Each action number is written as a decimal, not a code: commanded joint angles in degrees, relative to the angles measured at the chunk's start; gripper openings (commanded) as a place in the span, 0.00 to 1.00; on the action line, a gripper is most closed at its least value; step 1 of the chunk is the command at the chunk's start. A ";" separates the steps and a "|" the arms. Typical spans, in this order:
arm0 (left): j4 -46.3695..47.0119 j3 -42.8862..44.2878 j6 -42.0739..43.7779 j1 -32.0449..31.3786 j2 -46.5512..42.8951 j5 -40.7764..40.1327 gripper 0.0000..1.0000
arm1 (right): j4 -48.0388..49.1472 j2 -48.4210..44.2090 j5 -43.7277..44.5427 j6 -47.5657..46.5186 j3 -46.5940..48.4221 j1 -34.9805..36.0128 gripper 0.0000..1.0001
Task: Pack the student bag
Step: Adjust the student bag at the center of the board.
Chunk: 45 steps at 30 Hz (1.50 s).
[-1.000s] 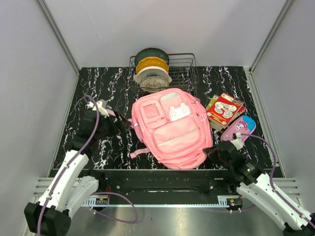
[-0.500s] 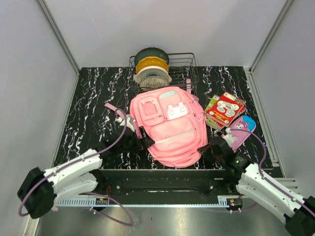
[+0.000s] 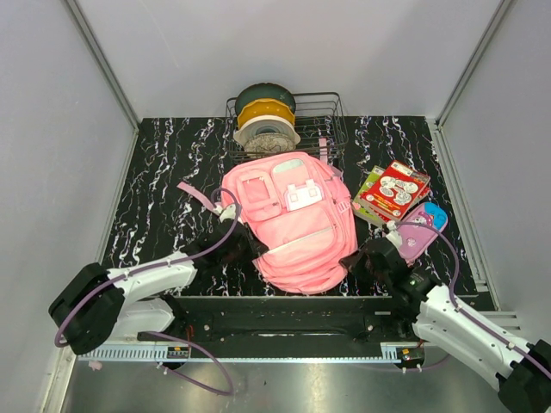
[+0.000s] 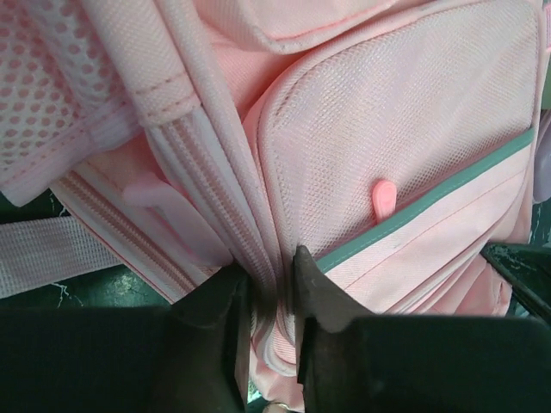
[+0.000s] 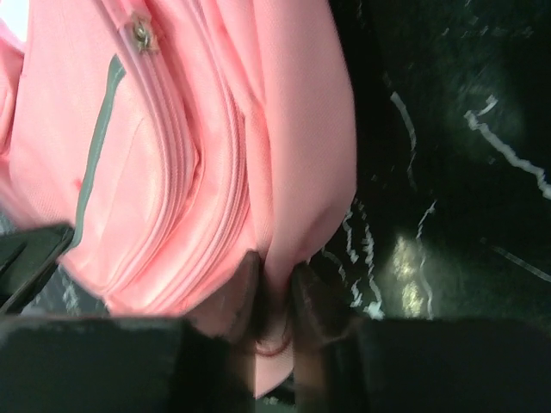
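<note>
The student bag (image 3: 293,219), a big soft pink backpack with front pockets, lies front up in the middle of the table. My left gripper (image 3: 250,248) is at its lower left edge. In the left wrist view the left gripper (image 4: 269,274) is shut on a fold of the student bag (image 4: 405,112) beside a zip seam. My right gripper (image 3: 355,258) is at the bag's lower right corner. Seen from the right wrist, the right gripper (image 5: 275,268) pinches a fold of pink fabric of the student bag (image 5: 172,129).
A wire basket (image 3: 331,120) with stacked plates and bowls stands behind the bag. Red picture books (image 3: 394,191) and a small pink pencil case (image 3: 419,228) lie to the right. A loose pink strap (image 3: 194,194) trails left of the bag.
My left arm swung in from the table's left side to the bag's lower left edge and closed on its fabric. The bag slid slightly to the left. The right gripper followed it.
</note>
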 commanded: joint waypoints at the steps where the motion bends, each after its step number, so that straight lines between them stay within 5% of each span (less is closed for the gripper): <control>1: -0.96 2.56 3.25 -0.47 -0.97 -3.48 0.08 | 11.82 -2.39 -4.80 -4.47 2.07 0.59 0.35; 2: -2.29 2.91 4.30 -0.47 -1.93 -4.27 0.04 | 10.51 -2.57 -4.10 -5.18 2.51 0.59 0.56; 6: -12.04 4.40 7.90 -0.12 -6.06 -11.72 0.00 | 5.93 -2.92 2.05 -9.23 6.20 0.59 0.77; 11: -24.17 6.51 15.88 5.23 -14.83 -15.26 0.00 | 4.00 0.85 7.85 -14.32 10.51 0.59 0.82; 16: -30.41 8.44 22.94 12.45 -19.43 -10.42 0.01 | 6.00 7.62 9.54 -18.63 14.81 0.50 0.82; 19: -31.91 12.47 24.44 12.71 -16.38 -6.03 0.13 | 8.03 12.36 7.60 -20.48 16.83 0.42 0.84; 20: -33.31 13.71 24.43 12.71 -15.14 -6.21 0.30 | 8.39 13.85 6.99 -21.18 17.54 0.16 0.84; 22: -36.05 15.82 24.35 12.72 -13.20 -7.70 0.48 | 9.09 18.86 4.18 -22.86 19.82 -1.25 0.86; 23: -36.23 15.83 24.17 12.71 -13.10 -7.88 0.68 | 9.79 20.61 1.30 -23.29 20.35 -2.21 0.86; 27: -35.70 13.64 21.45 12.80 -16.96 -7.97 0.89 | 14.09 32.64 -13.29 -25.58 23.77 -11.52 0.88; 31: -36.23 9.96 16.37 12.72 -22.67 -6.48 0.95 | 21.04 38.98 -20.51 -29.88 27.99 -14.34 0.91; 37: -34.39 2.67 6.62 11.14 -25.66 -1.20 0.95 | 17.97 55.07 -25.36 -35.78 41.52 -16.19 0.96; 45: -33.07 -3.06 -0.09 8.24 -31.30 -3.31 0.96 | 13.93 69.14 -20.18 -39.72 52.16 -17.95 1.00</control>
